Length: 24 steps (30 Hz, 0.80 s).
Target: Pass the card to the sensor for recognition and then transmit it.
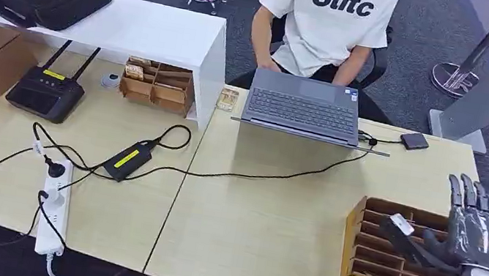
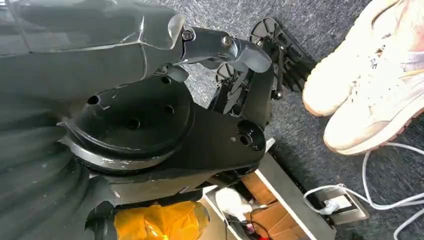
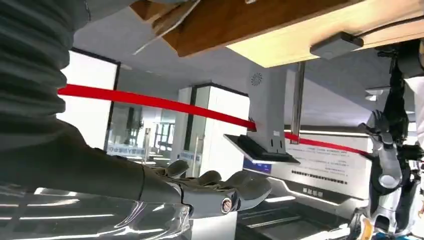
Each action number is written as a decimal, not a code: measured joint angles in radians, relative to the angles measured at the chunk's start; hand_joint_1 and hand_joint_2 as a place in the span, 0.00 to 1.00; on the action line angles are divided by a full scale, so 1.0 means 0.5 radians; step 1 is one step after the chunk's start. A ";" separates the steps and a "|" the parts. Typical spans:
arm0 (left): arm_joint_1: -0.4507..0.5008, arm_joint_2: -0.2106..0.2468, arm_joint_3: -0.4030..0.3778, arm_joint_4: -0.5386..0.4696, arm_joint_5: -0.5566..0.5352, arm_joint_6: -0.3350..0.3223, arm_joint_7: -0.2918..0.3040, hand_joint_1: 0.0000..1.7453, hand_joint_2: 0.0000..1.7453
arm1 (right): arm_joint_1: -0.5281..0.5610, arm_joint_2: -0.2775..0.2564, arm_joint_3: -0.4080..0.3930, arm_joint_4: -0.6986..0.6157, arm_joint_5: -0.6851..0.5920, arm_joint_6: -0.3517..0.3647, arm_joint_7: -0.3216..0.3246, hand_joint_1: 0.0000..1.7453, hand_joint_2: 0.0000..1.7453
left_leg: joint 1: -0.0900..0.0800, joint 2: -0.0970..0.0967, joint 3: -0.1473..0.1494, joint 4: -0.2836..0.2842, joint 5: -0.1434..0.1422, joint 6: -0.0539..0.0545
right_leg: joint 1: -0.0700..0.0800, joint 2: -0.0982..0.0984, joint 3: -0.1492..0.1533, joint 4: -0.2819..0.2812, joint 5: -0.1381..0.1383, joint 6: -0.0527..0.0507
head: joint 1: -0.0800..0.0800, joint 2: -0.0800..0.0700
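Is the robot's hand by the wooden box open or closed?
Open. The right hand is raised beside the slotted wooden organizer box, fingers straight and spread, holding nothing.

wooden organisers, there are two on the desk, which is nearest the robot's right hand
The wooden organiser at the desk's right front edge, beside the right hand; the other sits far left under the white shelf.

The right robot hand [image 1: 473,232] is raised, fingers straight and apart, empty; the left robot hand [image 2: 240,55] hangs low.
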 joint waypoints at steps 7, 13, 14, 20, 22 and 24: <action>0.000 -0.001 0.000 0.001 -0.001 0.007 0.000 0.00 1.00 | 0.037 0.003 -0.043 -0.004 0.000 -0.002 -0.018 0.00 1.00 | 0.000 0.000 0.000 0.000 0.000 0.000 | 0.000 0.000 0.000 0.000 0.000 0.000 | 0.000 0.000; 0.000 -0.001 0.001 0.001 -0.001 0.007 0.000 0.00 1.00 | 0.050 0.004 -0.054 -0.004 -0.005 -0.002 -0.027 0.00 1.00 | 0.000 0.000 0.000 0.000 0.000 0.000 | 0.000 0.000 0.000 0.000 0.000 0.000 | 0.000 0.000; 0.000 -0.001 0.001 0.001 0.000 0.007 0.000 0.00 1.00 | 0.050 0.005 -0.057 -0.004 -0.006 -0.002 -0.028 0.00 1.00 | 0.000 0.000 0.000 0.000 0.000 0.000 | 0.000 0.000 0.000 0.000 0.000 0.000 | 0.000 0.000; 0.000 -0.001 0.000 0.001 -0.001 0.007 0.000 0.00 1.00 | 0.051 0.005 -0.072 -0.004 -0.006 -0.002 -0.046 0.00 1.00 | 0.000 0.000 0.000 0.000 0.000 0.000 | 0.000 0.000 0.000 0.000 0.000 0.000 | 0.000 0.000; 0.000 -0.001 0.001 0.001 0.000 0.006 0.000 0.00 1.00 | 0.051 0.007 -0.079 -0.004 -0.006 -0.002 -0.049 0.00 1.00 | 0.000 0.000 0.000 0.000 0.000 0.000 | 0.000 0.000 0.000 0.000 0.000 0.000 | 0.000 0.000; 0.000 -0.001 0.001 0.001 -0.001 0.007 0.000 0.00 1.00 | 0.052 0.008 -0.082 -0.004 -0.006 -0.002 -0.053 0.00 1.00 | 0.000 0.000 0.000 0.000 0.000 0.000 | 0.000 0.000 0.000 0.000 0.000 0.000 | 0.000 0.000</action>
